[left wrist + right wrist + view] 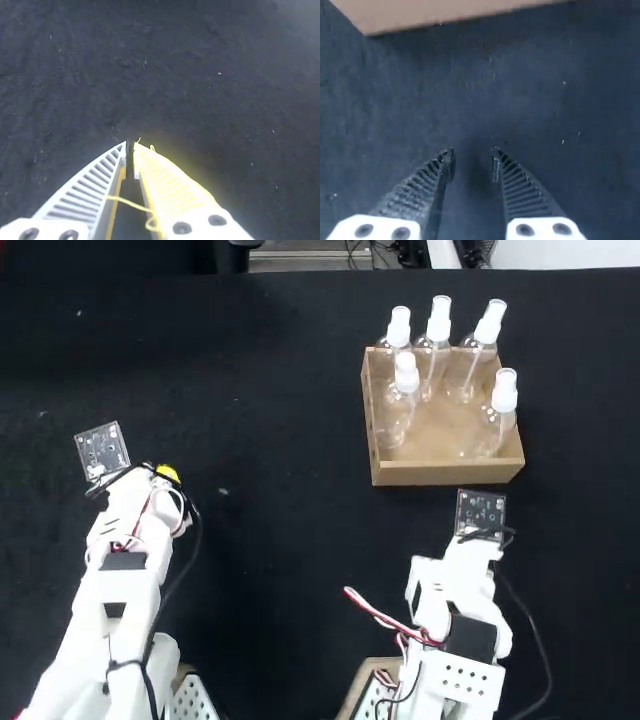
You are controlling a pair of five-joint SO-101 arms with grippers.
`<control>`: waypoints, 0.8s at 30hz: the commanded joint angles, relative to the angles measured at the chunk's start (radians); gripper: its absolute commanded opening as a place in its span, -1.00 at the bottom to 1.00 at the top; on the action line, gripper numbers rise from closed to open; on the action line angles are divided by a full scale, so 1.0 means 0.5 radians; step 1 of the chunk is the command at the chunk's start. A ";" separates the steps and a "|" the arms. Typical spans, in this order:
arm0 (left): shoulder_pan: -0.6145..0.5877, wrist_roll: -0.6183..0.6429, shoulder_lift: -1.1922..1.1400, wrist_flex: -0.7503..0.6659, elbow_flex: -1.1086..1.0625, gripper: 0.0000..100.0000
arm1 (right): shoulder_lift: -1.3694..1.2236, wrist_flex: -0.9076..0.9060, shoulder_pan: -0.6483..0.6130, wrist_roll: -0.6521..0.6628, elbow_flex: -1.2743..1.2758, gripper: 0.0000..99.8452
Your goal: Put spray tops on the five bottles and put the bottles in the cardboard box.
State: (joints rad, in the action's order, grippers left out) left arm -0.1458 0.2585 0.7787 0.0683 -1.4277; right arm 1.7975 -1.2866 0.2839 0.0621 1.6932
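While five capped bottles (403, 398) fill the cardboard box (450, 472), left fingers (167, 182) lie together, right fingers (426, 184) apart, over black cloth (250, 390).

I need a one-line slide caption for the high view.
Five bottles with spray tops stand in the cardboard box on the black table.

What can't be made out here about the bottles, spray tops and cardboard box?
High view: whether the spray tops are screwed tight on the bottles; too small to tell.
High view: exactly where each clear base stands; the bodies blend into the cardboard box floor.
Right wrist view: the box is cut off by the picture's edge, its inside out of frame.
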 commanded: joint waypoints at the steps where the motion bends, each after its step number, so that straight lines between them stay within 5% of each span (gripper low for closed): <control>1: 0.023 0.003 0.482 0.448 -0.008 -0.94 | 0.189 -0.040 0.071 0.000 -0.017 -0.83; 11: 0.137 -0.279 1.795 0.657 -0.566 -0.93 | 0.189 -0.040 0.068 0.000 -0.017 -0.83; 14: 0.149 -0.328 2.059 0.911 -0.545 -0.93 | 0.189 -0.040 0.068 0.000 -0.017 -0.83; 24: 0.133 -0.338 2.081 0.644 -0.545 -0.93 | 0.192 -0.040 0.068 0.000 -0.017 -0.83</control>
State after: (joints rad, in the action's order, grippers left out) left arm -0.0859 0.0974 1.8006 0.4918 -1.6809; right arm 1.7975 -1.3004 0.3038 0.0621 1.6932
